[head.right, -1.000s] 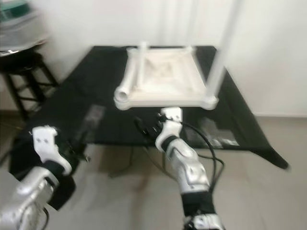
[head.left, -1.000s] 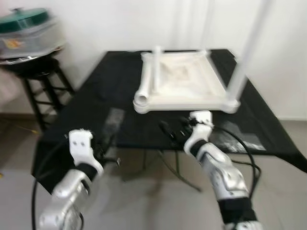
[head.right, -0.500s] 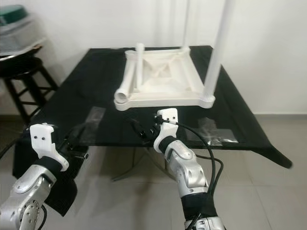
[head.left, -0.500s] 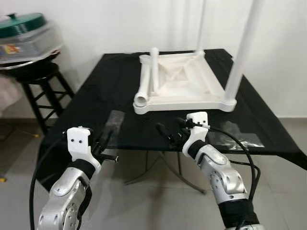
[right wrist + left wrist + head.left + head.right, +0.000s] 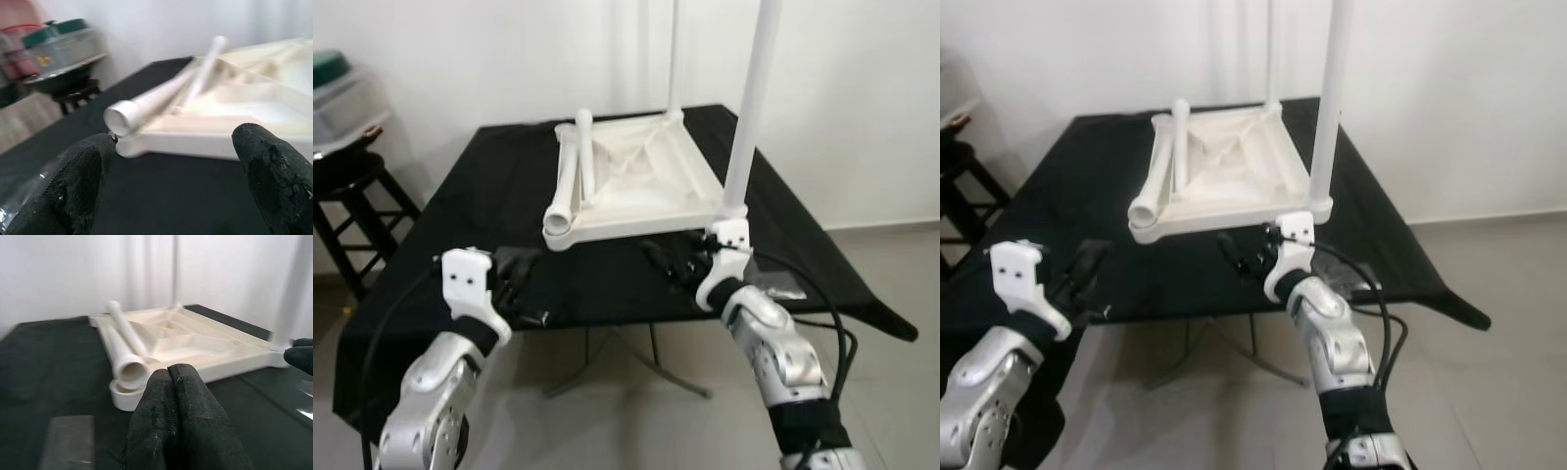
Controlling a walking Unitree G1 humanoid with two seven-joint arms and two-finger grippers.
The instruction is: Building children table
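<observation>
Tabletop: white square plastic children's tabletop (image 5: 641, 181), lying upside down on the black table (image 5: 489, 196), toward the table's middle and back edge.
Fitted legs: tall white plastic tube leg (image 5: 749, 108) stands upright in the near right corner socket; a second upright white leg (image 5: 675, 59) rises from the far right corner.
Loose legs: loose white tube leg (image 5: 564, 186) lies along the tabletop's left rim, its open end resting at the near left corner socket; a thinner white tube (image 5: 586, 152) lies beside it, leaning across the same rim.
Right gripper: right gripper (image 5: 674, 262) is held just in front of the tabletop's near edge, below the near right leg. In the right wrist view its two black fingers (image 5: 73, 181) stand wide apart, with the near left corner and the loose tube's open end seen between them. It holds nothing and touches nothing.
Left gripper: left gripper (image 5: 522, 292) hovers over the table's front left part, short of the near left corner. In the left wrist view its black fingers (image 5: 183, 416) are pressed together, tips meeting, nothing between them.
Surface: black cloth covers the table; it hangs over the front left edge. A clear plastic bag (image 5: 781, 286) lies flat near the front right edge.
Room: white wall (image 5: 489, 59) behind, grey tiled floor (image 5: 636, 421) below. A black wooden stool (image 5: 352, 201) stands to the left with a clear lidded container (image 5: 342, 98) on it.
</observation>
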